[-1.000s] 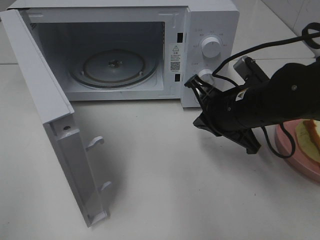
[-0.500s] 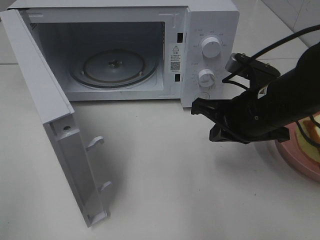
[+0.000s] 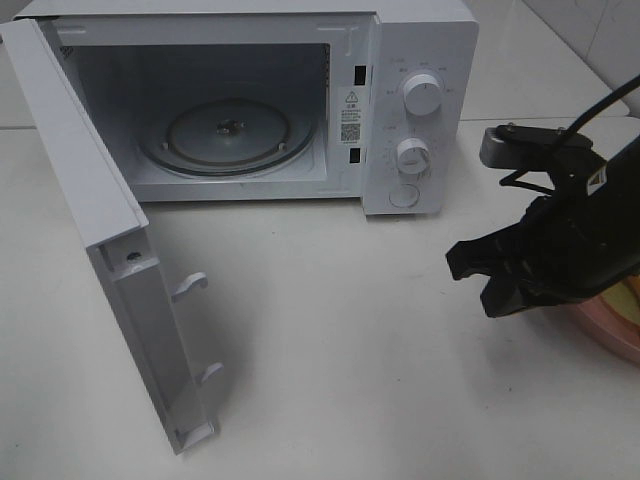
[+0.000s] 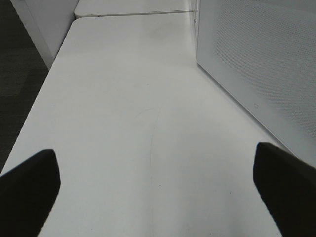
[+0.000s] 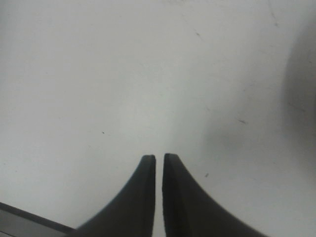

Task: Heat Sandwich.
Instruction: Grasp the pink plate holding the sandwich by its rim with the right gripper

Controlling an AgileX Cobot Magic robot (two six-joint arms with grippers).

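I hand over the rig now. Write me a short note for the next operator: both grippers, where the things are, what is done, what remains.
Left gripper: wide open, empty, over the table.
Right gripper: fingertips almost together with only a thin slit, holding nothing, low over the table beside the pink plate.
Sandwich: on that plate at the right edge; only a pale sliver shows behind the right arm.
Microwave: door swung open, glass turntable bare.
Done: door opened.
Left: put the sandwich inside, close the door, start heating.
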